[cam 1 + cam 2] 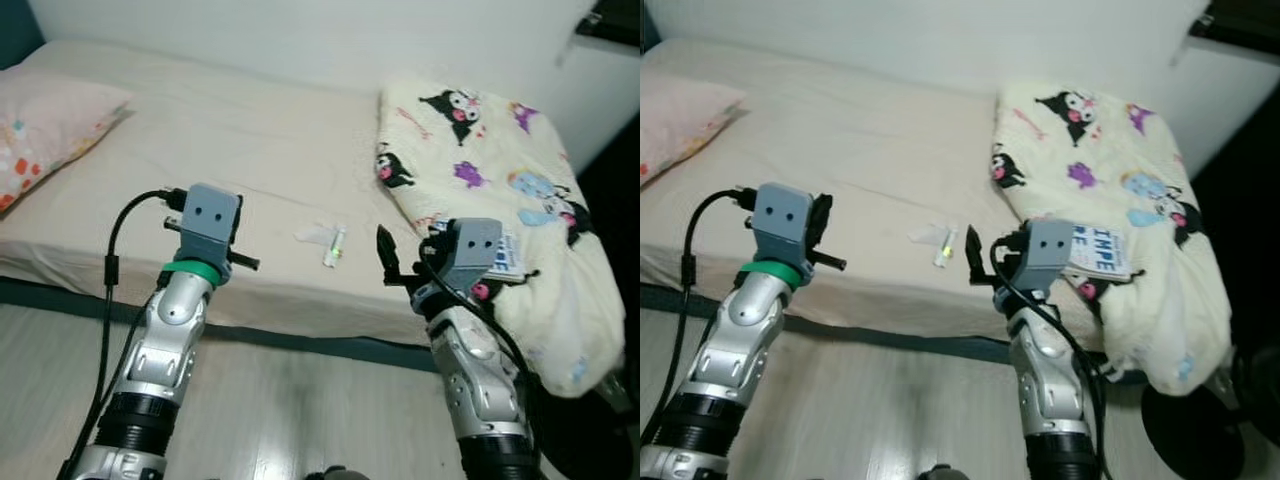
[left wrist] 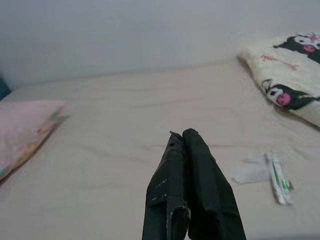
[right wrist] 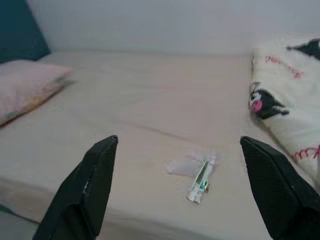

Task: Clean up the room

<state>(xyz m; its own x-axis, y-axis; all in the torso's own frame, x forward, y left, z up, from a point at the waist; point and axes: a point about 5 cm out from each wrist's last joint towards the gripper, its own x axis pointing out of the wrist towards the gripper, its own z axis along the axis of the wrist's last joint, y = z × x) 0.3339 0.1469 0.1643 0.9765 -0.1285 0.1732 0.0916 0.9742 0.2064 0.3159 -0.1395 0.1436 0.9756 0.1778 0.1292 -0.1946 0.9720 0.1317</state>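
Well, head views: the bed [image 1: 230,140] has a beige sheet, and both arms are raised over its near edge.
Wrapper [image 1: 334,243]: small, white with green, lying on the sheet near the bed's front edge, between the two arms and touching neither.
Blanket [image 1: 500,170]: cream with cartoon prints, bunched on the robot's right side of the bed.
Pillow [image 1: 45,130]: pink, on the left side of the bed.
Left wrist view: left gripper [image 2: 186,145] has its fingers pressed together and holds nothing; the wrapper lies ahead and off to one side.
Right wrist view: right gripper [image 3: 187,150] is spread wide, empty, with the wrapper on the sheet between its fingers [image 3: 92,185].
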